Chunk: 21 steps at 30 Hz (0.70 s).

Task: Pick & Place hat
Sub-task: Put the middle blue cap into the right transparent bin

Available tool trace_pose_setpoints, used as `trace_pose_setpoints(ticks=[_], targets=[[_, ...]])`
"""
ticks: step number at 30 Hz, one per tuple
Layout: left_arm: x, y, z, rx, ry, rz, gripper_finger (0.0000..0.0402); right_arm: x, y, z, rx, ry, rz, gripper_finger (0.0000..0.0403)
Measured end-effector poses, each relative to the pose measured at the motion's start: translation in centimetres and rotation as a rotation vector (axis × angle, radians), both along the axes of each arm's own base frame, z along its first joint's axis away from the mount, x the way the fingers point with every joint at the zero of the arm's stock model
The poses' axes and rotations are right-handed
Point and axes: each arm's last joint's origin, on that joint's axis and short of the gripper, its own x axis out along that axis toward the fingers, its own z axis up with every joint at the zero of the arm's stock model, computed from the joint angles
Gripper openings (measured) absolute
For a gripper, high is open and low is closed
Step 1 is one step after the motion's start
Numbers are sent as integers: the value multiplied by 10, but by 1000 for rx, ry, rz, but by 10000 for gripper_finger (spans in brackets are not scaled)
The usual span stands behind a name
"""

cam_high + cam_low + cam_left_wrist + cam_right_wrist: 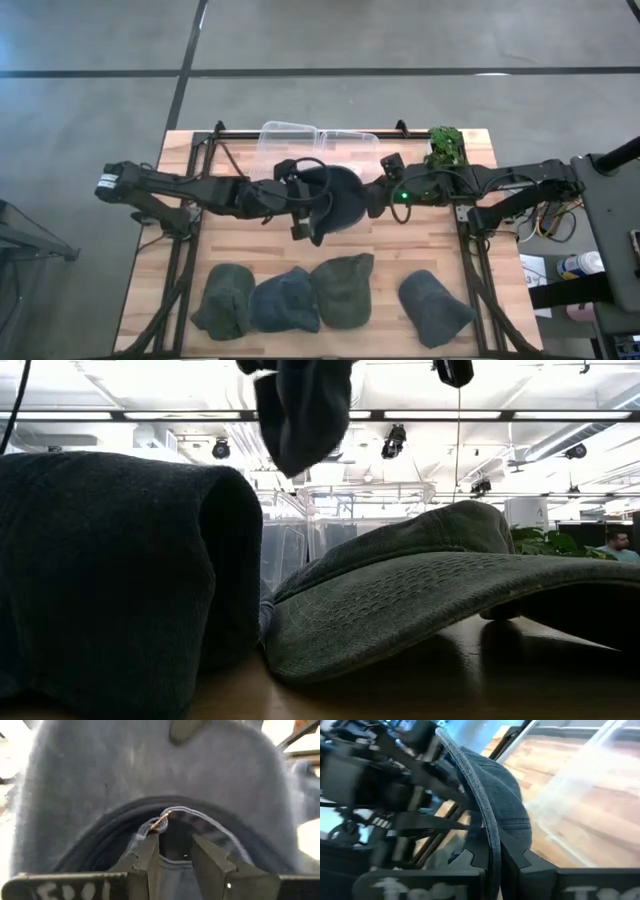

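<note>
The wooden table carries everything here, and both dark arms reach in over its middle from opposite side edges. Between them, held clear of the wood, hangs the dark blue cap; in the low view its cloth dangles from above, well off the table top.

The right gripper has its fingers pressed tight on the cap's edge, the stitched rim running straight down between them. In the high view this gripper sits at the cap's right side. The left gripper meets the cap from the other side, at its left in the high view. Its fingers stand parted at the cap's back opening, one on each side of the adjuster strap and its small brass buckle; whether they touch the cloth cannot be told.

Along the near edge lie four more caps in a row: an olive one toward the left corner, a blue-grey one touching it, a green one overlapping that, and a slate one apart toward the right corner.

At the far edge stand two clear plastic containers side by side, and a small green plant near the far right corner.
</note>
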Motion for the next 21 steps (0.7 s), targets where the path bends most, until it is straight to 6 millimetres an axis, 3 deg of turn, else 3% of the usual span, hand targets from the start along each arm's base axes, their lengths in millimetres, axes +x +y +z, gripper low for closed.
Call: trace_pose_setpoints(ticks=[5,12,21], targets=[[-12,1,18,1,-67,26,106,-1,-4,-3,-35,30,-52,13],[-28,5,42,3,-154,74,106,-14,-13,8,-95,2,-122,13],[-47,9,47,34,-122,139,106,-33,-36,19,-136,1,-190,13]])
